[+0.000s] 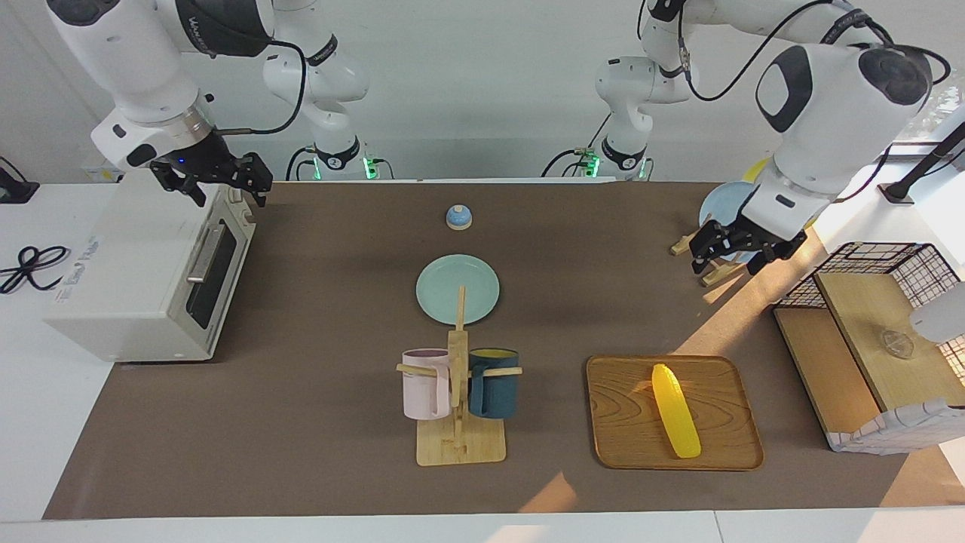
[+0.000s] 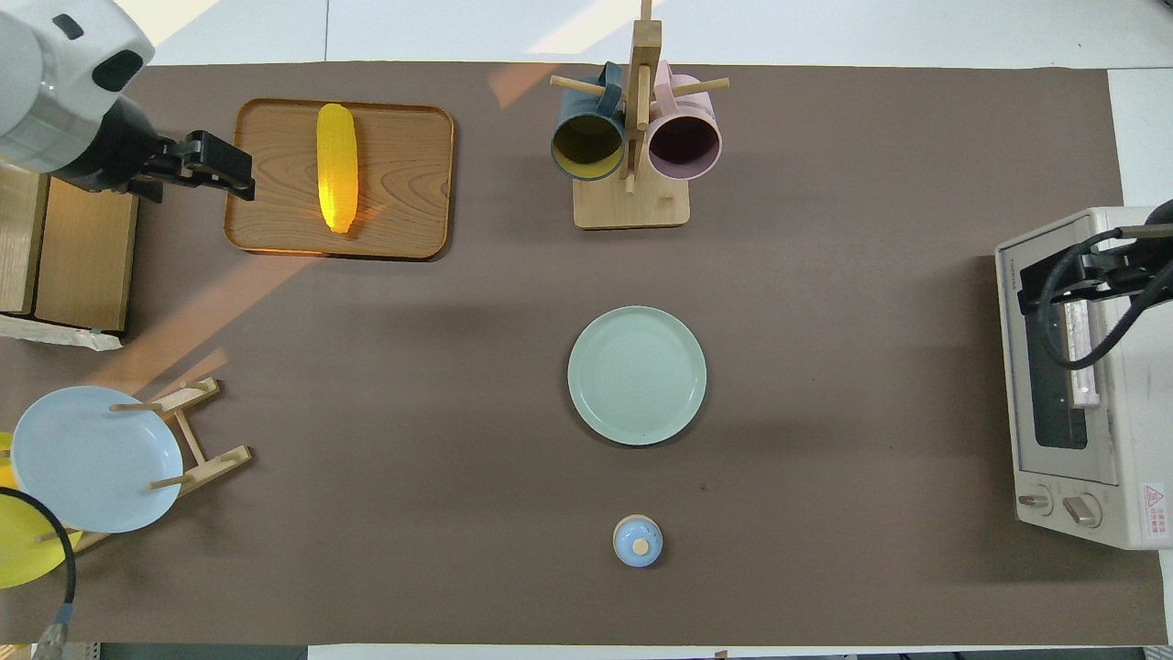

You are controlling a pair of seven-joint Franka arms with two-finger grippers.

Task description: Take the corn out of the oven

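Since the corn (image 1: 675, 411) at lower right looks smooth, hard and light, grab its middle; left gripper (image 1: 737, 248) and right gripper (image 1: 213, 179) are wide, empty.

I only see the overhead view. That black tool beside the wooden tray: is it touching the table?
Observer: No. The facing view shows the left tool up in the air, open and empty, near the wooden tray.
Operator: Where is the other arm's tool? Mine is cut off at the edge.
Observer: The right tool hangs open over the top of the oven, above its door.
Operator: Anything outside my picture near the tray?
Observer: Yes, a black wire basket stands at the left arm's end of the table.
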